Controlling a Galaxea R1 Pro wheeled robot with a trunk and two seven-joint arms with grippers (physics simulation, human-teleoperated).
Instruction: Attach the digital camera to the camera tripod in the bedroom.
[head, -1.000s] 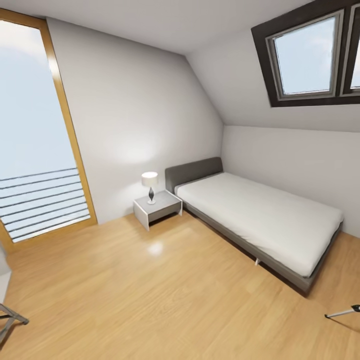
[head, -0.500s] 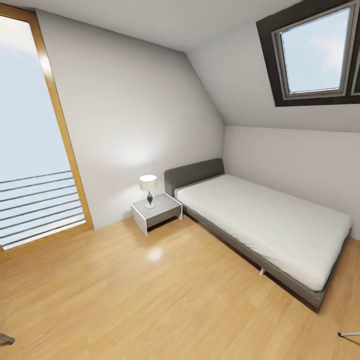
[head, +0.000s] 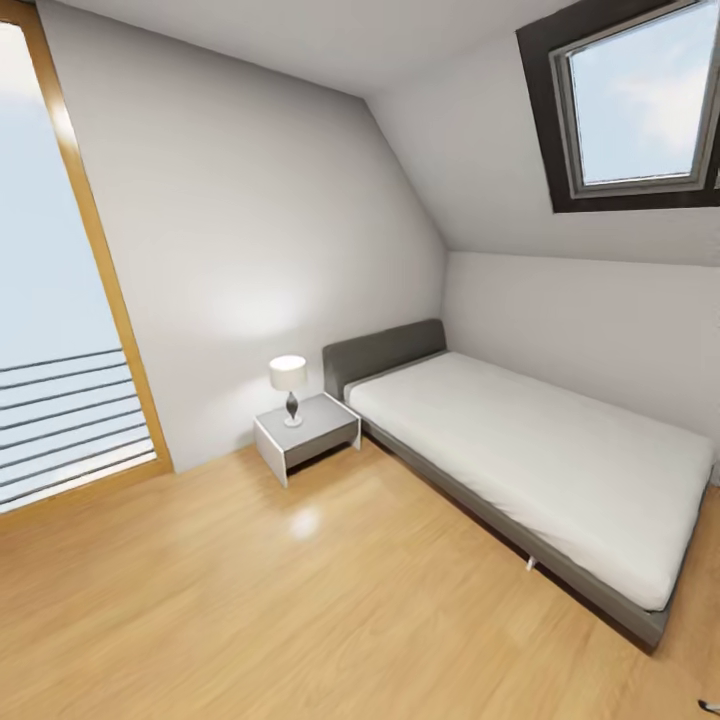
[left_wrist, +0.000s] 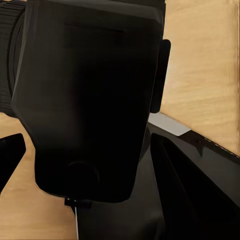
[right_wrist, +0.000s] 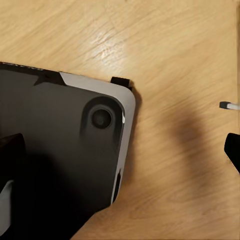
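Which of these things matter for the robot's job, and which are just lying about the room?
For the job: digital camera, close up in the left wrist view.
Just there: bed, nightstand, lamp, skylight, glass door.

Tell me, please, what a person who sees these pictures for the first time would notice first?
In the head view, the grey-framed bed with its white mattress stands along the right wall, under a dark-framed skylight. Beside its headboard, a small lamp stands on a nightstand. In the left wrist view, a big black boxy object, apparently the digital camera, sits very close over the wood floor.
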